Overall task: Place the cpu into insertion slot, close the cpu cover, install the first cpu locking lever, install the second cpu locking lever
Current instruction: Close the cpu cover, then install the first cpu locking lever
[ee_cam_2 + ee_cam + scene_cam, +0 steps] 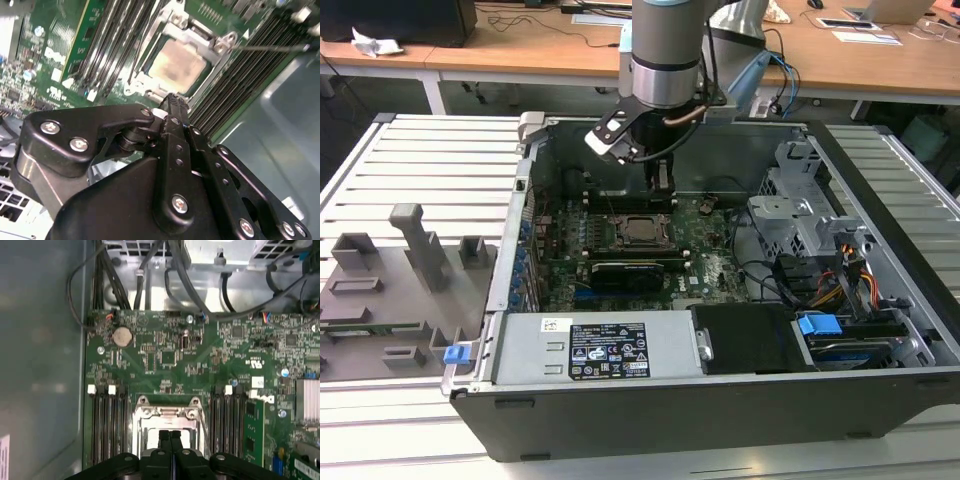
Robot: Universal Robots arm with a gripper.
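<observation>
At the time of inspection I found the end effector (661, 185) shut, its fingers pressed together with nothing between them. It hung inside the open computer case (620, 420), poised just above the insertion slot (619, 231).

Directly beneath the fingertips in the second wrist view, the cpu (177, 65) lay seated in the slot. Its metal top faced up toward the end effector. Being square, it had no long axis; its edges ran parallel with the memory slots (107, 420) flanking it on both sides. The cpu cover (220, 45) lay down over it, its window framing the chip.

I judged placement and cover closing to be done, and the locking-lever stage to be in hand. A thin locking lever (270, 48) stood out from a corner of the cover, beyond the fingertips. Its long axis crossed the memory slots, and to my eye it looked unlatched, though I could not confirm that.

In my assessment, the next move called for a narrow, closed tip. It would need to meet the rod squarely, press it down and tuck it sideways under its catch, without slipping onto the motherboard (165, 355).
</observation>
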